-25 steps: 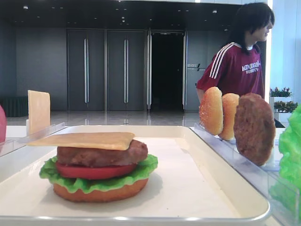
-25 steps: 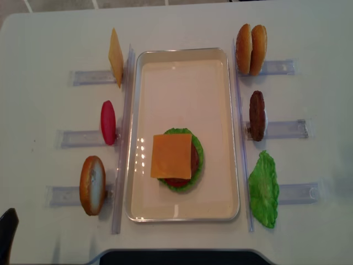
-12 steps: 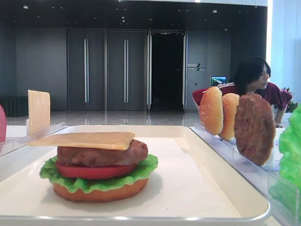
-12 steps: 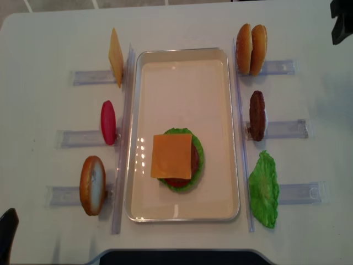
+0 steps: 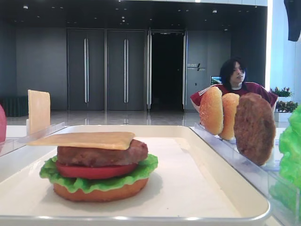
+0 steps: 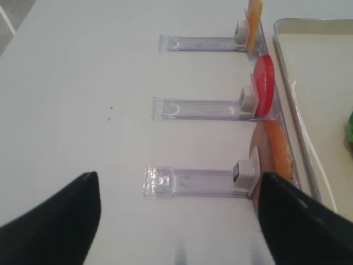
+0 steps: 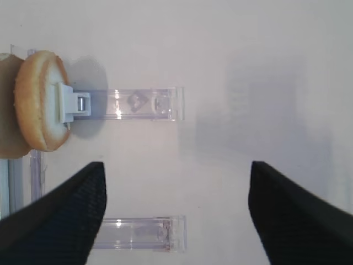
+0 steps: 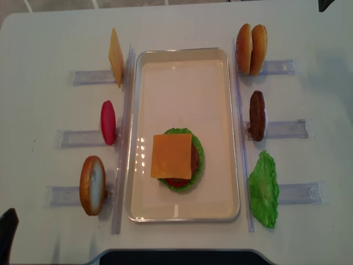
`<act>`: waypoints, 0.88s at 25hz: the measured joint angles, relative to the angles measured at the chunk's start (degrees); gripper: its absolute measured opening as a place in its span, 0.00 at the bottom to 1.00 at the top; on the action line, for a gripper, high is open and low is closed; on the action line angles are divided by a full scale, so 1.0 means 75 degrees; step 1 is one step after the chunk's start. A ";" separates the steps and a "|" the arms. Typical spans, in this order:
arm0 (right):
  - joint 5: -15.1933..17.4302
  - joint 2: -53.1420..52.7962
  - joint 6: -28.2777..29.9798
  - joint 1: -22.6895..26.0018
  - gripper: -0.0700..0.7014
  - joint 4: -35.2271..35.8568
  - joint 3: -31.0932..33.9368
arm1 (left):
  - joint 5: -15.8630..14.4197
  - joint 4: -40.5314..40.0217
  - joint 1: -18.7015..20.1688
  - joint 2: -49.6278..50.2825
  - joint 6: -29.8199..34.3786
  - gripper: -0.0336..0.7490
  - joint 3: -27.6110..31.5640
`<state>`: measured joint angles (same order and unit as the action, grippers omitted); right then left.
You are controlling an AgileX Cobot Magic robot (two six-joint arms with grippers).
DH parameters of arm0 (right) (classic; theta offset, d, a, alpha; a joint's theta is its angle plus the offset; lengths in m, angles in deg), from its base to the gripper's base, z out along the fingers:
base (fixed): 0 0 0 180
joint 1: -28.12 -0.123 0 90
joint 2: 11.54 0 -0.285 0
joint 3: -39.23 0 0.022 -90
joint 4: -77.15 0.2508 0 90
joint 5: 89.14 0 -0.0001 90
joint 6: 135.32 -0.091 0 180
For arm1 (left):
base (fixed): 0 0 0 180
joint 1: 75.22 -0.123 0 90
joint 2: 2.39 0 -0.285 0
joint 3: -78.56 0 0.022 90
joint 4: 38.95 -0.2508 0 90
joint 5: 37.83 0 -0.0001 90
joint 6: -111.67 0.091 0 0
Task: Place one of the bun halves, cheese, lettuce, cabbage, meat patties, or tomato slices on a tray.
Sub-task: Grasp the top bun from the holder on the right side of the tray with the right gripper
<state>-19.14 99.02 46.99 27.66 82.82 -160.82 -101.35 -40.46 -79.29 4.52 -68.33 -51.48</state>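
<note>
On the white tray [image 8: 182, 51] sits a stack of bottom bun [image 5: 99, 190], lettuce [image 5: 141, 169], tomato [image 5: 94, 171], meat patty [image 5: 101, 155] and cheese [image 8: 172, 155]. Two bun halves [image 8: 251, 49] stand on edge in a rack right of the tray, another bun half [image 8: 92, 185] at the left. My right gripper [image 7: 176, 165] hangs open and empty over bare table, to the right of the bun pair [image 7: 41, 102]. My left gripper [image 6: 177, 176] is open and empty, left of the left bun half [image 6: 273, 154].
Clear plastic racks flank the tray. They hold a spare cheese slice [image 8: 116, 57], a tomato slice [image 8: 108, 122], a patty [image 8: 257, 115] and a lettuce leaf [image 8: 263, 189]. A person [image 5: 235, 77] sits behind the table at the far right.
My right gripper came into the overhead view at the top right corner and has since slid to its very edge. The person behind the table has sunk lower. Nothing on the table moved.
</note>
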 joint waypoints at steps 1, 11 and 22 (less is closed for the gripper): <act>0.0000 0.0073 -0.0016 0.0000 0.79 0.0027 -0.0038 | 0.0000 0.0000 0.0000 0.0000 0.0000 0.93 0.0000; 0.0007 0.0243 -0.1389 -0.1157 0.79 -0.0551 -0.0048 | 0.0000 0.0000 0.0000 0.0000 0.0000 0.93 0.0000; 0.0007 0.0243 -0.2813 -0.2996 0.79 -0.0662 -0.0056 | 0.0000 0.0000 0.0000 0.0000 0.0000 0.93 0.0000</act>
<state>-19.08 100.85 25.90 5.19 77.85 -161.24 -101.35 -40.46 -79.29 4.52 -68.33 -51.48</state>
